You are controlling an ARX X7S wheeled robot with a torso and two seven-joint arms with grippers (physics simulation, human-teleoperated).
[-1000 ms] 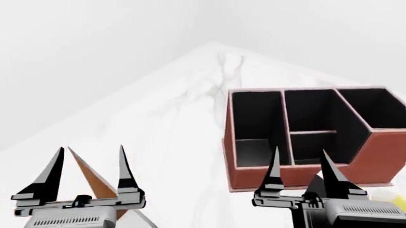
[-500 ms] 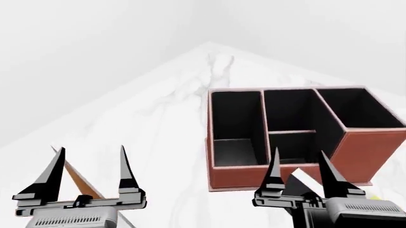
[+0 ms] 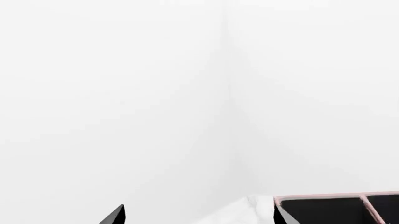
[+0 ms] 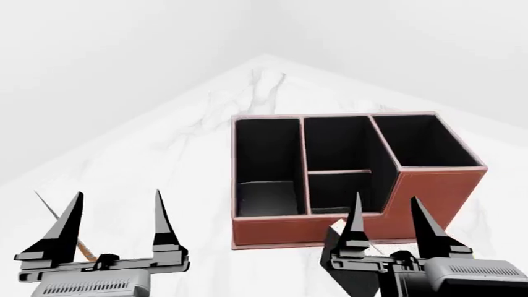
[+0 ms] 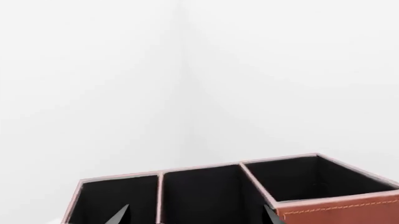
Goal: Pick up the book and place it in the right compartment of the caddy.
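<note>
Black-fingered left claw (image 4: pixel 110 226) and right claw (image 4: pixel 385 226), both spread, point toward the caddy (image 4: pixel 429 195).

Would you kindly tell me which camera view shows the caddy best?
The head view: the whole caddy shows, all four cells and its red-brown front wall. The right wrist view catches only its upper part, three cell openings and a strip of stitched wall. The left wrist view shows just one corner of its rim.

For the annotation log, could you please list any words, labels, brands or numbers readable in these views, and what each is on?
None: no readable text in any view.
The caddy shows only plain red-brown walls and pale stitching.
The left claw and right claw bear no markings.
The marble table carries only grey veining.
</note>
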